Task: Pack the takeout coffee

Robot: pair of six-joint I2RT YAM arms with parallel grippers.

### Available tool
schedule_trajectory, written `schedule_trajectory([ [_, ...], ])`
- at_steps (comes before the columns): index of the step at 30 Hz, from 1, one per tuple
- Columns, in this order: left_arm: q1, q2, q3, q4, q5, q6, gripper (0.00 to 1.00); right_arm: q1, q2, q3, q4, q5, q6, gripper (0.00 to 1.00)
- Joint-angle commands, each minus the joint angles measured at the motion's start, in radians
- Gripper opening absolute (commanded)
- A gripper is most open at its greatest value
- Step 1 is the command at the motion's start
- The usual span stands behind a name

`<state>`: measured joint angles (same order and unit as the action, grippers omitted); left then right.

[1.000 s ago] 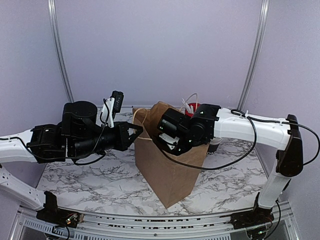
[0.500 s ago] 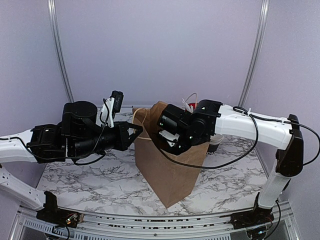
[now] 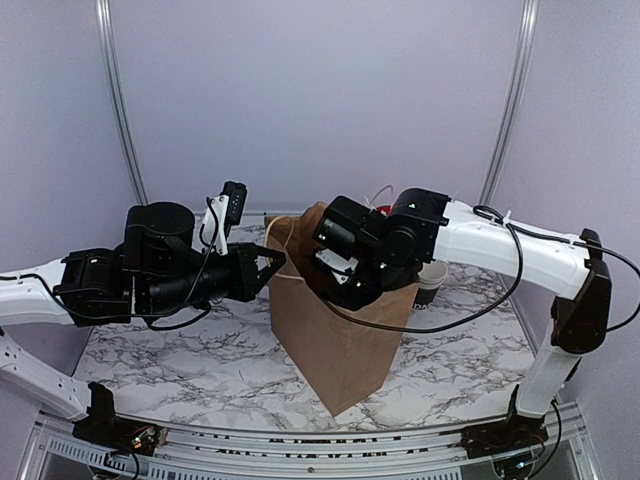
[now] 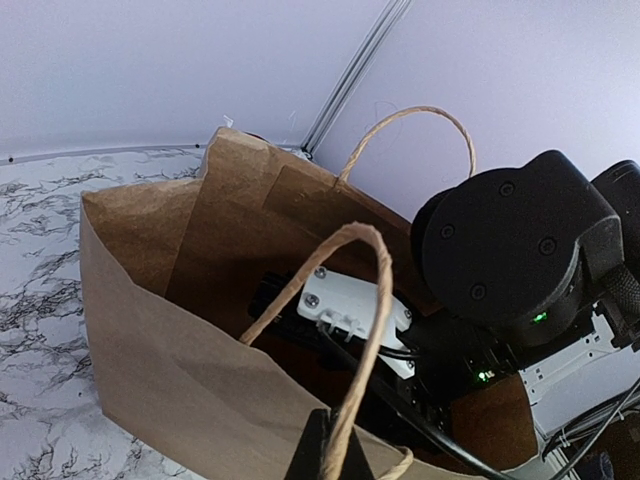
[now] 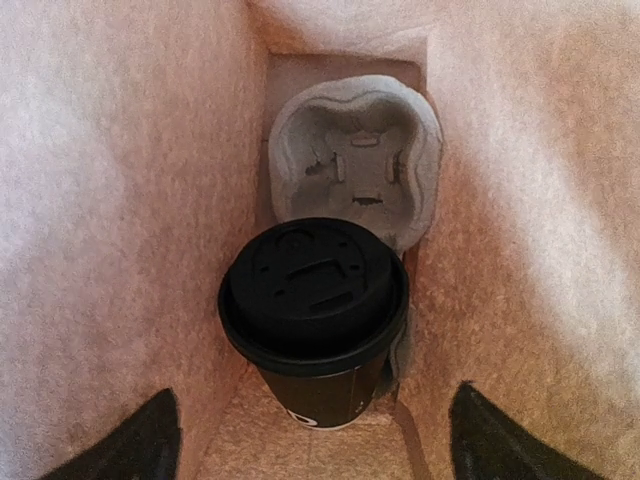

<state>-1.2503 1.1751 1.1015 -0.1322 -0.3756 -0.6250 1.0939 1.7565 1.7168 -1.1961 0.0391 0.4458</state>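
Lavender walls and two pale metal rails back a white table with grey marble veining. From its near edge the left arm, white at the base and black toward the wrist, reaches in from the left. The right arm, built the same way, bends over from the right.

Between them a tall brown paper bag stands upright with its mouth open. The right arm's black wrist dips into that mouth.

On the bag's floor lies a grey moulded-pulp cup carrier, its far pocket open to view. The takeout coffee, a small black paper cup, stands upright inside the bag at the near end of the carrier, and a grey edge of the carrier shows at its right side. A round black plastic lid sits on the cup.

The left gripper is clenched on the bag's looped twine handle, pinching it just outside the left rim, and the loop rises taut from the black fingertips.

The right gripper is released inside the bag. Its two black fingers are spread wide, one toward each paper wall, and both are clear of the cup, which stands between and beyond them.
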Motion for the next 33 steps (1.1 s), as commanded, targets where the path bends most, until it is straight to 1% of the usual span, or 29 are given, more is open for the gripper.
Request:
schedule_trajectory([
  [1,-0.005,-0.022,-0.009,0.021,-0.011,0.005,0.00,0.012,0.008,0.055,-0.031,0.026,0.006,0.94],
  [16,-0.005,-0.036,-0.011,0.021,-0.014,0.013,0.00,0.017,0.002,0.133,-0.052,0.059,0.014,0.99],
  [33,-0.005,-0.040,0.002,0.023,-0.018,0.017,0.01,0.018,-0.015,0.263,-0.091,0.124,0.003,0.99],
])
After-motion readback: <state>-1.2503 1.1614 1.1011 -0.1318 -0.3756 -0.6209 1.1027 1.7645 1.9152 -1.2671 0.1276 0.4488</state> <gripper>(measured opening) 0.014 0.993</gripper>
